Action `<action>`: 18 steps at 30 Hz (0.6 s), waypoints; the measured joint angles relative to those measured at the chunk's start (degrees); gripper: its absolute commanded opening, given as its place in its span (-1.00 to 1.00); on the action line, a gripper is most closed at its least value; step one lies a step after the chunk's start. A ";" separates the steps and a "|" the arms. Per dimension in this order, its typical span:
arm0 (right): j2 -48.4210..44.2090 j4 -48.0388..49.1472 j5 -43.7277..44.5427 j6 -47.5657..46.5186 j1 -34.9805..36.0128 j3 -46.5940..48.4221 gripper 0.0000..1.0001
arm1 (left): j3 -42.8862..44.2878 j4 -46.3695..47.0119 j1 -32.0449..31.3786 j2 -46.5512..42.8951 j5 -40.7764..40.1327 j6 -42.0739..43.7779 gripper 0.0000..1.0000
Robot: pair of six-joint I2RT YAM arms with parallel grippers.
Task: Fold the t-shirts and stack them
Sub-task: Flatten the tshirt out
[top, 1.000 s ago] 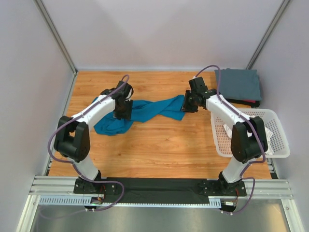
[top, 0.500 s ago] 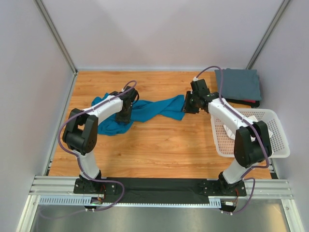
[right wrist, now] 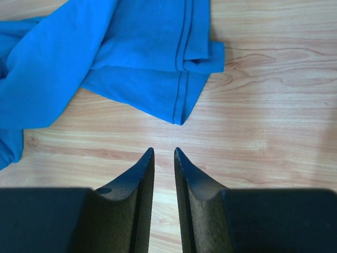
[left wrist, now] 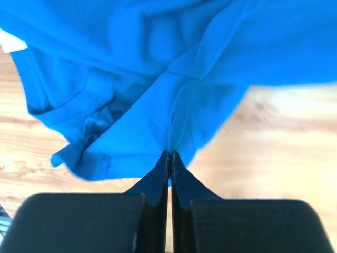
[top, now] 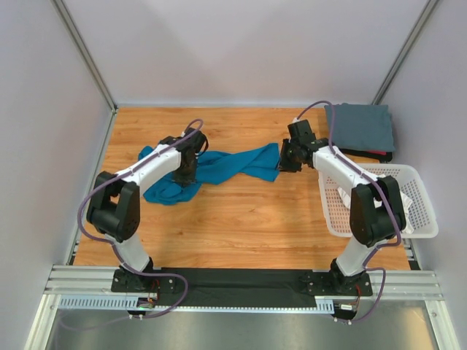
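Observation:
The teal-blue t-shirt (top: 226, 166) lies crumpled in a long band across the middle of the wooden table. My left gripper (top: 185, 173) (left wrist: 169, 154) is down on its left part, jaws pressed together with a ridge of blue cloth (left wrist: 131, 79) pinched at the tips. My right gripper (top: 284, 162) (right wrist: 163, 151) hovers just off the shirt's right end, jaws a narrow gap apart with only bare wood between them. The shirt's hemmed corner (right wrist: 179, 113) lies a little beyond its tips. A slate grey t-shirt (top: 361, 127) lies folded at the back right corner.
A white lattice basket (top: 423, 219) stands at the right edge, beside the right arm. Something dark with a red edge (top: 376, 154) shows under the grey shirt. Grey walls enclose the table (top: 241, 219) on three sides.
My left gripper has shifted slightly over the shirt's left part, come down onto the cloth and shut on it. The right gripper has barely moved.

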 measured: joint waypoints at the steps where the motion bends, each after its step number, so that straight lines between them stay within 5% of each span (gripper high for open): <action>1: 0.00 0.02 0.11 0.24 -0.33 0.00 -0.54 | 0.00 -0.61 -0.15 -1.55 0.72 0.35 -1.00; 6: 0.00 1.09 0.66 3.02 -1.99 0.00 -0.50 | 0.02 -4.26 -1.07 -12.26 4.63 2.10 -1.00; 10: -0.07 3.54 0.61 6.36 -2.67 -0.37 0.18 | -0.20 -7.30 -1.18 -20.79 8.20 2.97 -1.00; 18: -1.22 12.96 -1.51 14.19 -2.25 -6.10 0.44 | -7.23 -13.57 -2.27 -31.08 21.40 5.18 -1.00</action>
